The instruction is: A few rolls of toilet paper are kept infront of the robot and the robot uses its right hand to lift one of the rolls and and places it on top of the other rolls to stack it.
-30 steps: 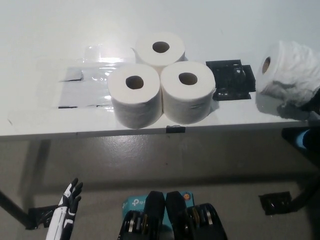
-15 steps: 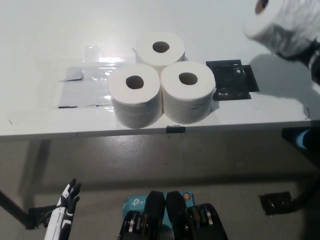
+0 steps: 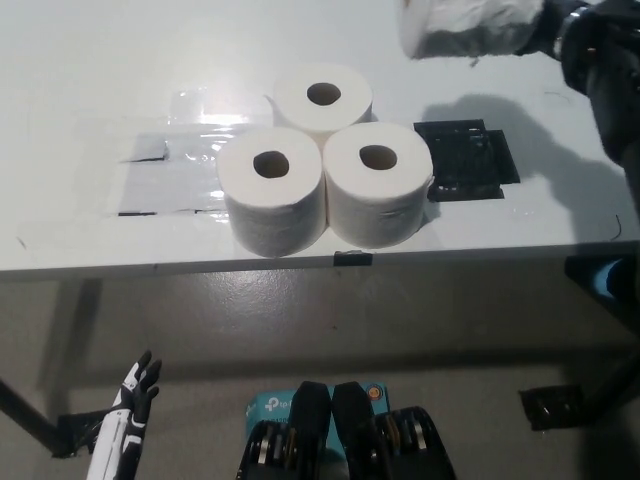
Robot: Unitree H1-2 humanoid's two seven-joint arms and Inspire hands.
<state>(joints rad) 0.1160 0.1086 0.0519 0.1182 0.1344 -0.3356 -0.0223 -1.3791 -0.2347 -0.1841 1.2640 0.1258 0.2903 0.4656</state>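
At the lower left, the white left robot hand (image 3: 138, 385) hangs below the bench edge with its fingers spread, holding nothing; it has barely moved since a second ago. On the bench (image 3: 80, 90), three upright toilet rolls stand touching in a cluster: the front left roll (image 3: 271, 190), the front right roll (image 3: 377, 185) and the back roll (image 3: 322, 97). They have not moved. Just right of them lies a black patch (image 3: 470, 165) on the bench surface. At the upper right, the black right robot hand (image 3: 575, 40) is clamped on the carried roll (image 3: 465, 25), which lies on its side in the air. A second ago it sat at the bench's right edge; now it is raised and swung leftward, above and to the right of the cluster. The lift looks done; the carry over the three rolls and the setting down remain.
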